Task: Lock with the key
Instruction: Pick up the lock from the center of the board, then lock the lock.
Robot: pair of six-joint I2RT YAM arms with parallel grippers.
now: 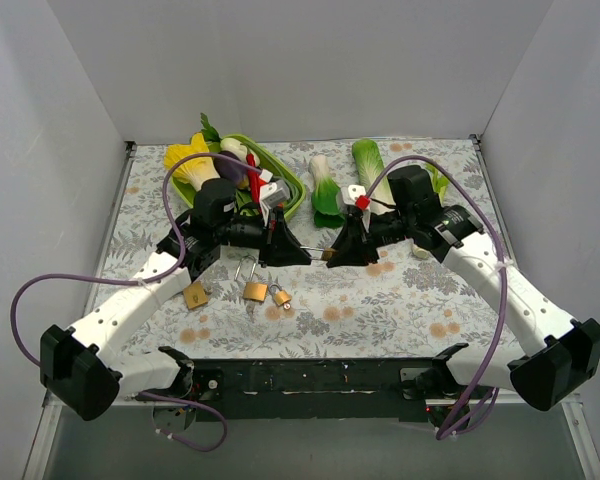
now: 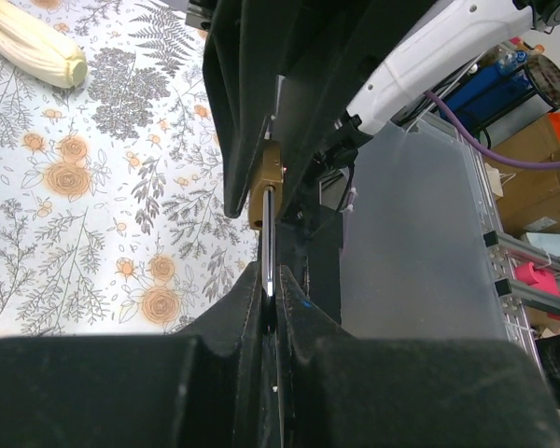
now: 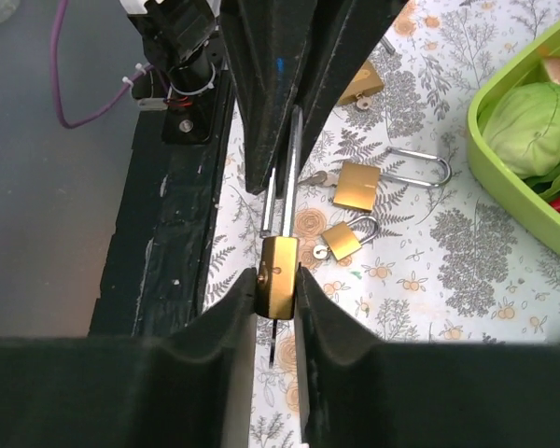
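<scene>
At mid-frame above the desk [image 1: 400,300], the right fingers [image 3: 231,359] are clamped on the brass padlock [image 3: 279,276] while the left fingers [image 2: 226,341] pinch a thin metal piece [image 2: 269,245] running into it, key or shackle I cannot tell, so locking looks unfinished.

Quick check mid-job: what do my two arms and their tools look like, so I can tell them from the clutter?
The left arm and right arm have white shells between chunky black joints. A purple cable loops along each. The left tool and right tool are matte black, each with two flat tapering fingers.
</scene>
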